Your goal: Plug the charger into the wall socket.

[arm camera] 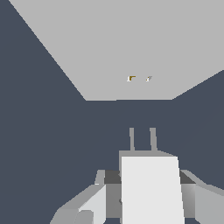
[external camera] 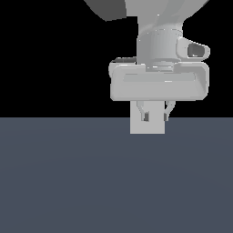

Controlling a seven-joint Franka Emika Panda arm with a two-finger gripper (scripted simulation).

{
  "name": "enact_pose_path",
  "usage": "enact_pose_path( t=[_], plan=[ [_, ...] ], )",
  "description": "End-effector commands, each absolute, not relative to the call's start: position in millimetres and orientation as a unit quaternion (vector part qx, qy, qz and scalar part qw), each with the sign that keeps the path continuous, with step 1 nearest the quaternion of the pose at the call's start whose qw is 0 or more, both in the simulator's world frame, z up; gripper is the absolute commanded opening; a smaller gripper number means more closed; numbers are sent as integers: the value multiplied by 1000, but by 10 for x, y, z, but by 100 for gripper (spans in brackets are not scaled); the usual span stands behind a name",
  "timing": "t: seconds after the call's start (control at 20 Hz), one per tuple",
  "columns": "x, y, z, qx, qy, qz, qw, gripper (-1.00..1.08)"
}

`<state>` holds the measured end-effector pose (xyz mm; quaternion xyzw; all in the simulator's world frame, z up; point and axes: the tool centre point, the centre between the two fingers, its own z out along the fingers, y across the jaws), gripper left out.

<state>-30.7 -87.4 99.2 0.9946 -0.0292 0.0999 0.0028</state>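
Note:
In the wrist view my gripper (arm camera: 149, 177) is shut on the charger (arm camera: 151, 192), a light grey-white box with two thin prongs (arm camera: 131, 139) sticking out ahead. The prongs point toward the wall socket (arm camera: 122, 43), a flat light grey panel with two tiny dark-yellow holes (arm camera: 131, 78). A gap of dark floor lies between prongs and panel. In the exterior view my gripper (external camera: 156, 116) hangs low in front of the upright socket panel (external camera: 136, 125). The charger blends with the panel there and I cannot separate it.
A flat dark blue-grey floor (external camera: 68, 182) stretches around the socket. The background above it is black. The arm's wide grey hand body (external camera: 159, 84) covers the top of the panel in the exterior view.

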Motion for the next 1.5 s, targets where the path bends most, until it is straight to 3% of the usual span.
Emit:
enact_pose_path(
  t=[0.0, 0.5, 1.45],
  plan=[
    [-296, -878, 1001, 995, -25, 100, 2, -100],
    [-251, -879, 1001, 995, -25, 100, 2, -100],
    [208, -903, 1000, 995, -25, 99, 3, -100]
  ],
)
